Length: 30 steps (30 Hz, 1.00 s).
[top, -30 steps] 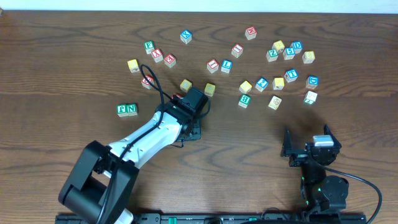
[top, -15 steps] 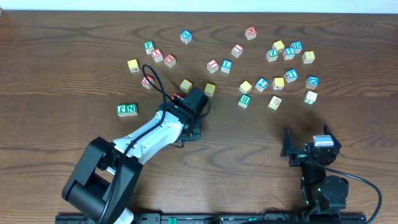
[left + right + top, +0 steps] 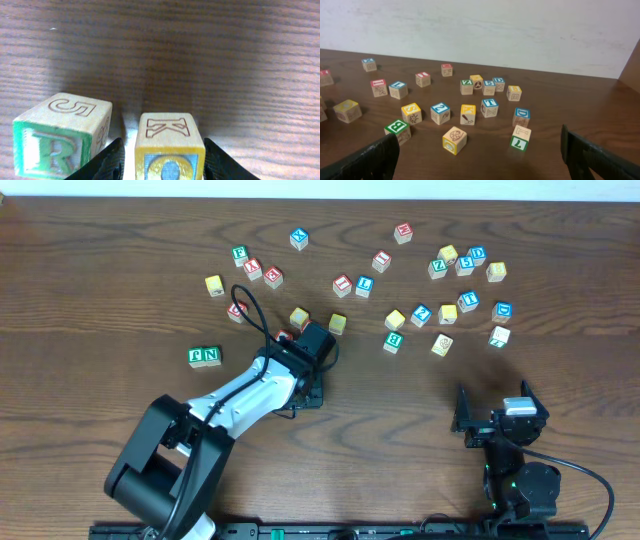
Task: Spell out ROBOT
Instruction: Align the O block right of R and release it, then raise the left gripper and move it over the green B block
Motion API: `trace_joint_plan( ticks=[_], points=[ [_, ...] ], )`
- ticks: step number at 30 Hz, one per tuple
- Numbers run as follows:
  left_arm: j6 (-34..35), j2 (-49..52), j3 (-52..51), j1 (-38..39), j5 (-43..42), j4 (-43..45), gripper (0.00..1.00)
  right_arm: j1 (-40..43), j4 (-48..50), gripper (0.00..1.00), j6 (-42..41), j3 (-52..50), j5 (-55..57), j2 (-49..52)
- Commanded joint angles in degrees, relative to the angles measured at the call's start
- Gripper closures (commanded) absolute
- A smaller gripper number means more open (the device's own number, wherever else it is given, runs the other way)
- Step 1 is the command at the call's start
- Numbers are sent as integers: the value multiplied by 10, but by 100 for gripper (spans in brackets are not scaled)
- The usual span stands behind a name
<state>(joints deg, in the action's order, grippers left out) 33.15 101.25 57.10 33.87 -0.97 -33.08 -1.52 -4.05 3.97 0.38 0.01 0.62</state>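
In the left wrist view a yellow-edged block (image 3: 170, 147) with a blue O on its front and a K on top stands on the table. It is close to the right of a green R block (image 3: 62, 137). My left gripper (image 3: 164, 162) is open around the O block, with a thin gap at the left finger. From overhead the left gripper (image 3: 305, 380) hides both blocks. My right gripper (image 3: 480, 167) is open and empty near the front edge (image 3: 497, 422). A green B block (image 3: 397, 131) and a blue T block (image 3: 490, 107) lie among the loose blocks.
Several loose letter blocks are scattered across the far half of the table (image 3: 120, 270). Two green blocks (image 3: 205, 357) lie side by side to the left of the left arm. A yellow block (image 3: 455, 140) and a green-faced block (image 3: 520, 138) lie nearest the right gripper.
The left arm's lower links have shifted slightly. The left gripper stays over the same spot. The right arm has not moved.
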Motion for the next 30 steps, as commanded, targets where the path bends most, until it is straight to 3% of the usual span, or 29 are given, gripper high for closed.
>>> trace_joint_plan(
  ticks=[1, 10, 15, 18, 25, 30],
  points=[
    [-2, -33, 9, 1, 5, -9, 52, 3, -2, 1, -5, -1, 5, -2],
    [-22, -147, 9, 1, 5, -28, 52, 3, -2, 1, -5, -1, 5, -2],
    [-43, -210, 15, 0, 6, -28, 39, 3, -3, 1, -5, -1, 5, -2],
    [-52, -223, 32, 0, 5, -36, 37, 3, -3, 1, -5, -1, 5, -2],
    [-92, -182, 127, -2, 5, -91, 32, 3, -3, 1, -5, -1, 5, -2],
    [-164, -63, 278, -4, 5, -195, 23, 3, -2, 1, -5, -1, 5, -2]
  ],
)
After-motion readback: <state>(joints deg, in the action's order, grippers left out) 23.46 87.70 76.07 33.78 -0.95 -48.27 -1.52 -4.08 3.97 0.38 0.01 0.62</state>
